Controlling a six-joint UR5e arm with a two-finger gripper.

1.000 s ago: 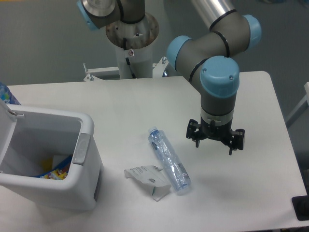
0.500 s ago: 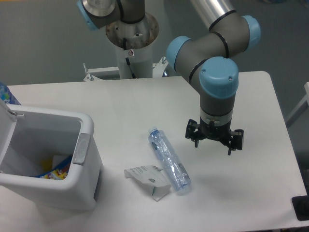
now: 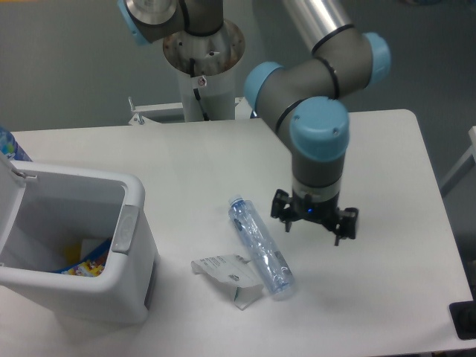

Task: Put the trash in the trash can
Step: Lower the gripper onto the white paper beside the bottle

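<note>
The gripper (image 3: 313, 222) is hanging over the table (image 3: 387, 163) with its fingers spread apart, holding nothing, just right of the crushed bottle (image 3: 260, 248). The card scrap (image 3: 227, 273) is lying against the bottle, right of the open bin (image 3: 131, 230)

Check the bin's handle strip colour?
Grey, on the white bin's right rim; the handle strip shows clearly in the fixed camera view.
</note>
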